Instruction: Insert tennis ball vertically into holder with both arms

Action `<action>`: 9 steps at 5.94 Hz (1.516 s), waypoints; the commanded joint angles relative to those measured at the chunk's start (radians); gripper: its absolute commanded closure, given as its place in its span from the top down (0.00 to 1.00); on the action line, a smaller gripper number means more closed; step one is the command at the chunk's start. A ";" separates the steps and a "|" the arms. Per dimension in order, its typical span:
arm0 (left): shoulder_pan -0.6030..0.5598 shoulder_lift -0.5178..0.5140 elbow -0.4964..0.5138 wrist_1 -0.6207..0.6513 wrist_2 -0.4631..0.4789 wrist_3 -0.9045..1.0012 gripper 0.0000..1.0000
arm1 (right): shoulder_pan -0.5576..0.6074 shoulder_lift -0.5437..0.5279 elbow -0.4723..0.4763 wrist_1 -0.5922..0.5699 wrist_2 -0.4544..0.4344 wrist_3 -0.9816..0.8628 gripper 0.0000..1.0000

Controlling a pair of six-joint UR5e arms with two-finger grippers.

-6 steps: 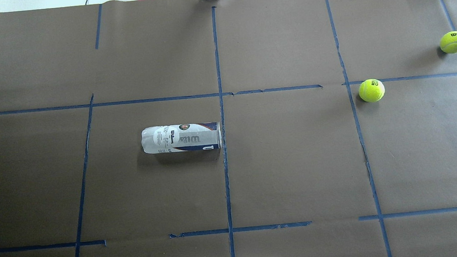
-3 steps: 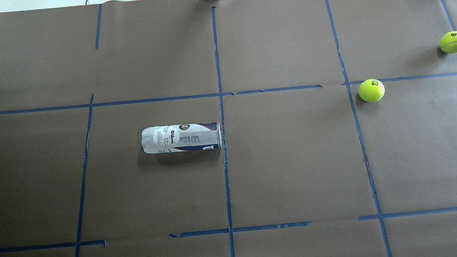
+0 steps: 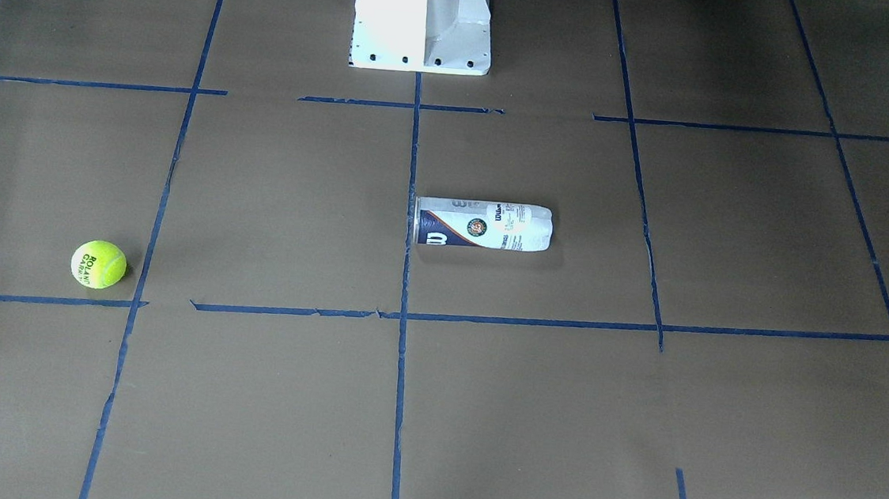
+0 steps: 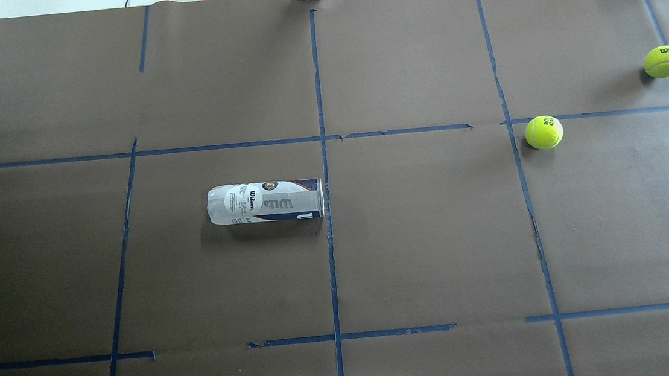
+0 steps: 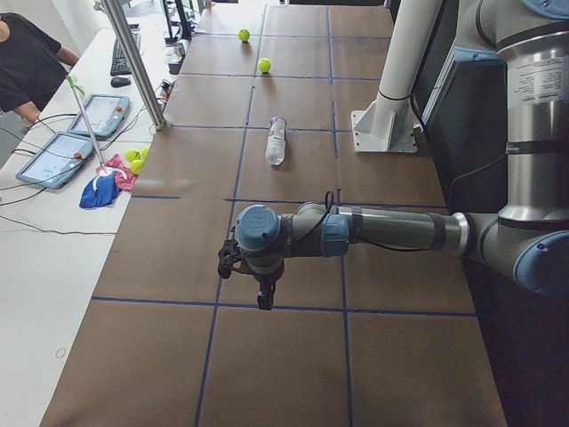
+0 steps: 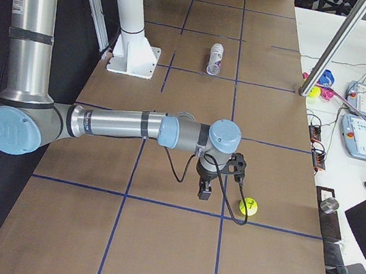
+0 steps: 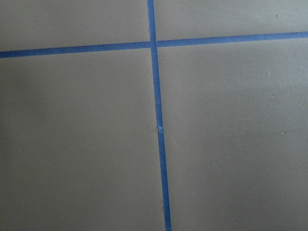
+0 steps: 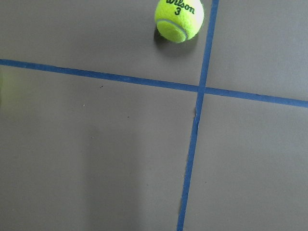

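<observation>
Nothing is shifting: can (image 4: 265, 202) is lying sideways (contents unclear), ball (image 4: 544, 132) resting well apart; left gripper (image 5: 264, 300) and right gripper (image 6: 203, 193) are hovering, jaws impossible to judge.

Both arms are the same build: left arm (image 5: 391, 231) & right arm (image 6: 116, 125) are silver-grey metal tubes w/ light-blue round joint caps. The right arm's elbow cap (image 6: 11, 131) has a faint embossed mark, and the left arm's upper tube has a white sticker (image 5: 542, 84), print too small to read. Black jaws at each wrist w/ a thin black cable (image 6: 240, 195) looped beside them; pedestal (image 3: 424, 10) is white, flaring to a flat base plate w/ a row of 4 dark screws.
</observation>
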 commanded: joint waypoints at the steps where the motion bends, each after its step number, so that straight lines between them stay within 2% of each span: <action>1: 0.035 -0.004 -0.008 -0.136 0.000 -0.003 1.00 | -0.002 -0.030 0.006 -0.001 0.000 0.000 1.00; 3: 0.244 -0.033 -0.013 -0.366 0.004 -0.043 1.00 | -0.012 -0.028 0.023 0.000 0.003 0.001 1.00; 4: 0.266 -0.066 -0.011 -0.479 0.001 -0.089 1.00 | -0.018 -0.024 0.028 0.000 0.003 -0.002 1.00; 5: 0.300 -0.102 -0.022 -0.517 0.000 -0.092 1.00 | -0.018 -0.018 0.032 0.000 0.003 0.001 1.00; 6: 0.432 -0.172 -0.038 -0.517 0.040 -0.179 1.00 | -0.021 -0.018 0.035 0.000 0.005 0.001 1.00; 7: 0.573 -0.294 -0.040 -0.513 0.156 -0.262 1.00 | -0.023 -0.018 0.035 0.000 0.005 0.000 1.00; 8: 0.686 -0.365 -0.045 -0.502 0.163 -0.269 1.00 | -0.025 -0.015 0.034 0.000 0.005 -0.002 1.00; 9: 0.741 -0.457 -0.054 -0.484 0.165 -0.275 1.00 | -0.026 -0.004 0.031 -0.001 0.005 0.000 1.00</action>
